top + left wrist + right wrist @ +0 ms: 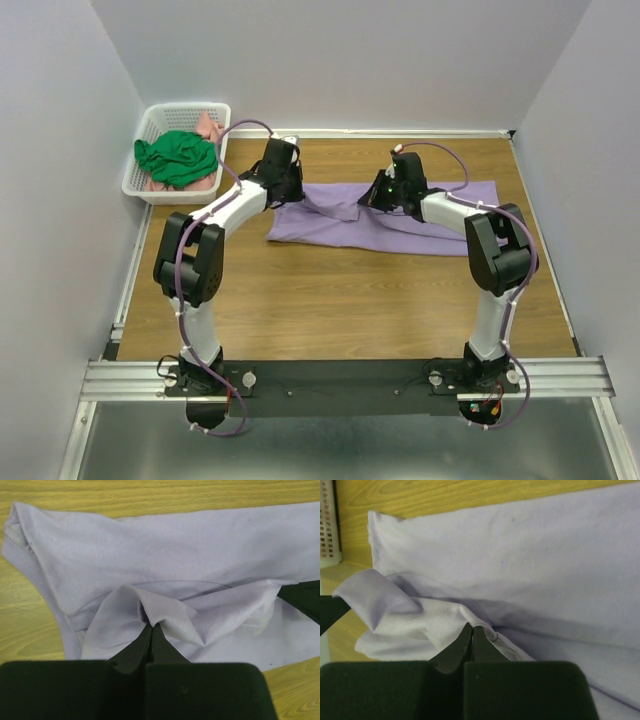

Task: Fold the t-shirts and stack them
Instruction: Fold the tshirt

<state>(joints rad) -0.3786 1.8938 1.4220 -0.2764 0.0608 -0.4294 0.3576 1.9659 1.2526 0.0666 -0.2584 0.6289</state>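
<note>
A lilac t-shirt (400,215) lies spread across the far middle of the wooden table. My left gripper (288,190) is shut on a pinch of its fabric at the shirt's left end; the wrist view shows the cloth (165,555) puckered at my closed tips (151,626). My right gripper (385,195) is shut on a hemmed edge of the same shirt (520,555) near its middle, tips (471,626) closed on the fold. A green t-shirt (178,157) and a pink one (208,127) lie crumpled in the basket.
A white plastic basket (160,120) stands at the far left, off the table's corner; its wall shows in the right wrist view (329,525). Grey walls close in the table on three sides. Bare wood (340,300) lies in front of the shirt.
</note>
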